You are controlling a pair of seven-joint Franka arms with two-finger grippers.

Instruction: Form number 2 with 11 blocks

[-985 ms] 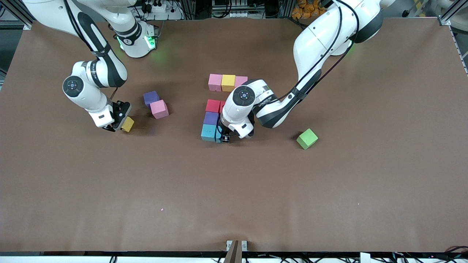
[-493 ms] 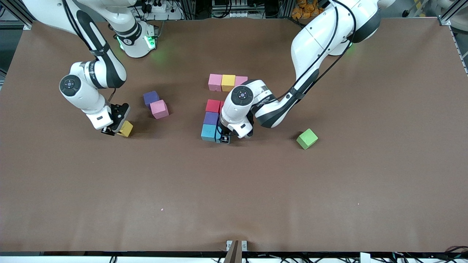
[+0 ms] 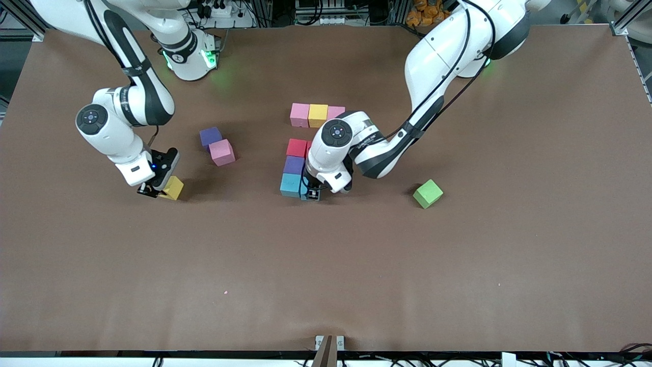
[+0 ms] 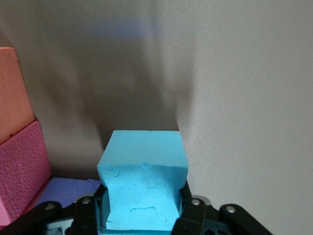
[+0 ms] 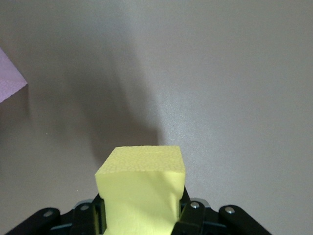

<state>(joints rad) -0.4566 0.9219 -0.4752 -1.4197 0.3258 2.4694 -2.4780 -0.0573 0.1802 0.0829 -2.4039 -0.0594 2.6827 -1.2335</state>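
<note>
My left gripper [image 3: 311, 193] is shut on a light blue block [image 3: 304, 190], low beside another light blue block [image 3: 290, 185] at the near end of the number 2. A purple block [image 3: 294, 165] and a red block [image 3: 296, 148] continue that column. Farther off lies a pink [image 3: 300, 114], yellow [image 3: 318, 115], pink [image 3: 336, 111] bar. In the left wrist view the blue block [image 4: 144, 176] fills the gripper [image 4: 142, 211], next to a purple block [image 4: 12, 93]. My right gripper [image 3: 162, 191] is shut on a yellow block [image 3: 173, 188], low over the table; it shows in the right wrist view as a yellow block [image 5: 142, 188] in the gripper [image 5: 142, 215].
A loose dark purple cube [image 3: 210, 136] and a pink cube [image 3: 222, 152] lie together between the right gripper and the number 2. A green cube [image 3: 428, 193] sits alone toward the left arm's end. The left arm's wrist covers part of the figure.
The right gripper has carried the yellow block toward the front camera and slightly toward the right arm's end of the table. The left gripper has stayed put on its blue block.
</note>
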